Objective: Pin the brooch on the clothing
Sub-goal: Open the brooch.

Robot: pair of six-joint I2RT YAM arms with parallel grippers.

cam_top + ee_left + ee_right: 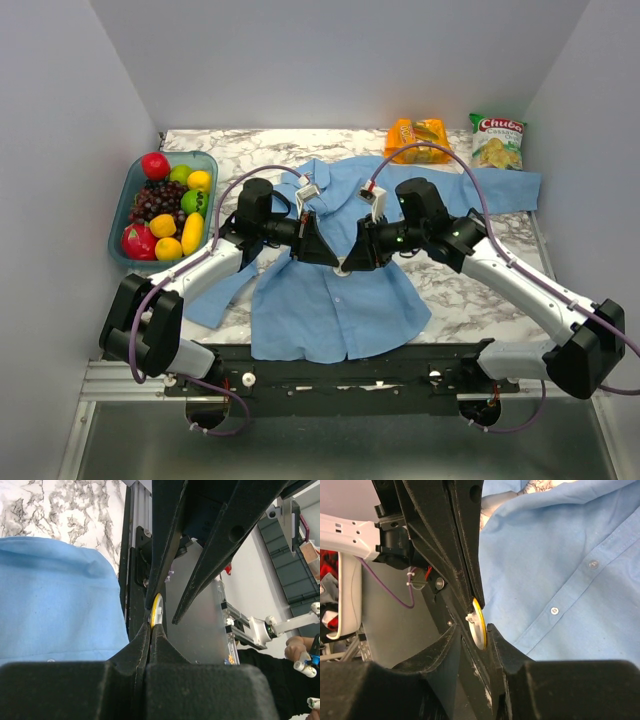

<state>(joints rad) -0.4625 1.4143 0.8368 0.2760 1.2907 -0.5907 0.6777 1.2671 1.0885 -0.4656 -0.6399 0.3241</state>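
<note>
Green "Chuba" bag [497, 140] nr blue shirt [330, 300]

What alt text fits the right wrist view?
A small yellow-rimmed brooch, seen edge-on, is pinched at the tip of the left tool reaching in from above, while the two dark fingers of the right tool flank it from below, slightly apart. To the right lies a light blue shirt with small white buttons.

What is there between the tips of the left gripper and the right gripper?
The brooch: the left gripper pinches it and the right gripper straddles it with a gap. Both wrist views show this.
</note>
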